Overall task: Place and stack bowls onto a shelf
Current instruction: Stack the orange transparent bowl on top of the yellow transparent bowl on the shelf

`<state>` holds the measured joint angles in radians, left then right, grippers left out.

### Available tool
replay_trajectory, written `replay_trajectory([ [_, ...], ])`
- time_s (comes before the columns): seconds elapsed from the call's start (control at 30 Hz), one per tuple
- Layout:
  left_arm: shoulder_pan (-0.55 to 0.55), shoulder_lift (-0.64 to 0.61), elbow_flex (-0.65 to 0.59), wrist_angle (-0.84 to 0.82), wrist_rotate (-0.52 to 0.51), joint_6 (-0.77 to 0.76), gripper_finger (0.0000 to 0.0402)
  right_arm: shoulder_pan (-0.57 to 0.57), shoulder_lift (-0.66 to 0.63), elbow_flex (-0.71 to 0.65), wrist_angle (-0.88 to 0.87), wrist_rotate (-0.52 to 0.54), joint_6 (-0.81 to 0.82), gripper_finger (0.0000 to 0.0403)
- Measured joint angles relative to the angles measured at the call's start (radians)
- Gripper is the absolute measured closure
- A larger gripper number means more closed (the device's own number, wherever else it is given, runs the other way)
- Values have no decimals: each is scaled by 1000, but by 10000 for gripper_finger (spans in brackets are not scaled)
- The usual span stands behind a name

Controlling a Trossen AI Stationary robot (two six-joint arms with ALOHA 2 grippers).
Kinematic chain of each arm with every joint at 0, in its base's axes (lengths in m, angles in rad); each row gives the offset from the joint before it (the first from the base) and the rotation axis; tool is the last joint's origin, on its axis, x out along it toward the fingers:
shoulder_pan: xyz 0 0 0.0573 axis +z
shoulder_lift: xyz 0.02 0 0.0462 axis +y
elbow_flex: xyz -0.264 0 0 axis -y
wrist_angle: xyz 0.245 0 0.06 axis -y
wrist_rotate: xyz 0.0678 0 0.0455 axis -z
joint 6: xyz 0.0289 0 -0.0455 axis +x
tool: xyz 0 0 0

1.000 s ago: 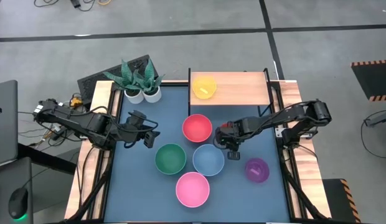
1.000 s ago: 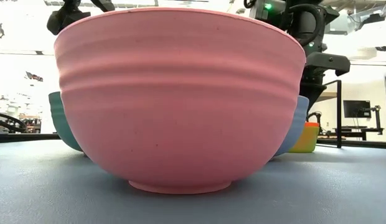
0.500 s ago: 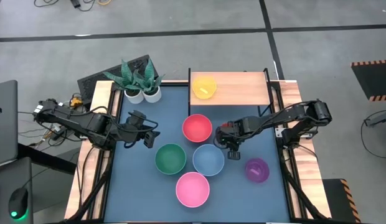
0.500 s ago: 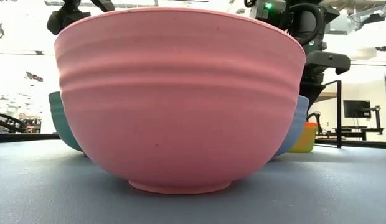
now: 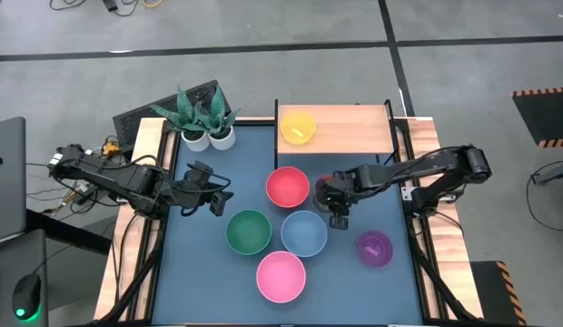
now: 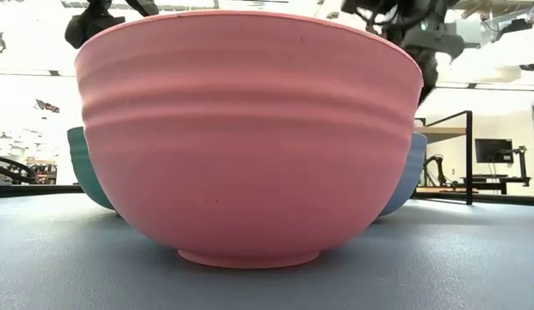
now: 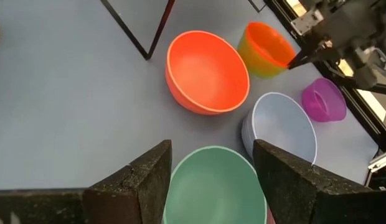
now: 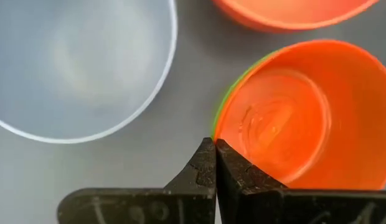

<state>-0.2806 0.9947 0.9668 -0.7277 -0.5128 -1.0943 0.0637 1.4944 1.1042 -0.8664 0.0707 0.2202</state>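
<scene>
- Currently, the right pincer [image 5: 334,202] sits right of centre in the high view, its fingers pressed together on the rim of the small red bowl [image 8: 289,115]; the right wrist view shows the fingertips meeting at that rim.
- In the left wrist view the small red bowl shows an orange inside and a yellow-green outer wall, at the upper right of that frame, with the right arm's tip against its edge.
- The left pincer [image 5: 216,200] hangs over the tabletop [image 5: 200,263] at centre left of the high view, fingers spread, with nothing between them.
- The shelf [image 5: 354,127] lies at upper centre of the high view; the yellow bowl [image 5: 298,126] stands on its left end.
- The large red-pink bowl [image 5: 287,186] stands at frame centre, just left of the right pincer.
- The light blue bowl [image 5: 304,232] stands below it, the green bowl [image 5: 249,231] just to the left of the blue one, and the pink bowl [image 5: 281,275] at lower centre.
- The purple bowl [image 5: 374,247] stands at lower right, apart from the others.
- In the low view the pink bowl fills most of the frame, with green and blue edges showing behind it.
- Two potted plants [image 5: 202,118] stand at the upper left corner of the tabletop.
</scene>
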Motion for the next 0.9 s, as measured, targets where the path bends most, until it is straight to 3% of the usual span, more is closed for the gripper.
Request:
replay_trajectory([
  [0.1, 0, 0, 0, 0, -1, 1, 193, -16, -10, 28, -47, -14, 8, 387],
  [0.2, 0, 0, 0, 0, -1, 1, 193, -23, -11, 60, -110, 44, 36, 387],
  [0.27, 0, 0, 0, 0, -1, 1, 193, -37, -11, 80, -126, -79, -13, 387],
  [0.4, 0, 0, 0, -1, 0, 9, 193, -38, -12, 95, -182, -42, 3, 387],
  [0.47, 0, 0, 0, 0, 0, 9, 193, -49, -14, 98, -181, -117, -14, 387],
  [0.57, 0, 0, 0, 0, 0, 10, 193, -48, -19, 115, -221, -15, 20, 387],
  [0.67, 0, 0, 0, 0, 0, 10, 193, -60, -17, 128, -206, -171, -27, 387],
  [0.77, 0, 0, 0, 0, 1, 13, 193, -57, -19, 161, -246, -57, 6, 387],
  [0.87, 0, 0, 0, 0, 1, 13, 193, -73, -18, 171, -235, -180, -30, 387],
  [0.9, 0, 0, 0, 0, 1, 13, 193, -74, -16, 185, -214, -158, -23, 387],
])
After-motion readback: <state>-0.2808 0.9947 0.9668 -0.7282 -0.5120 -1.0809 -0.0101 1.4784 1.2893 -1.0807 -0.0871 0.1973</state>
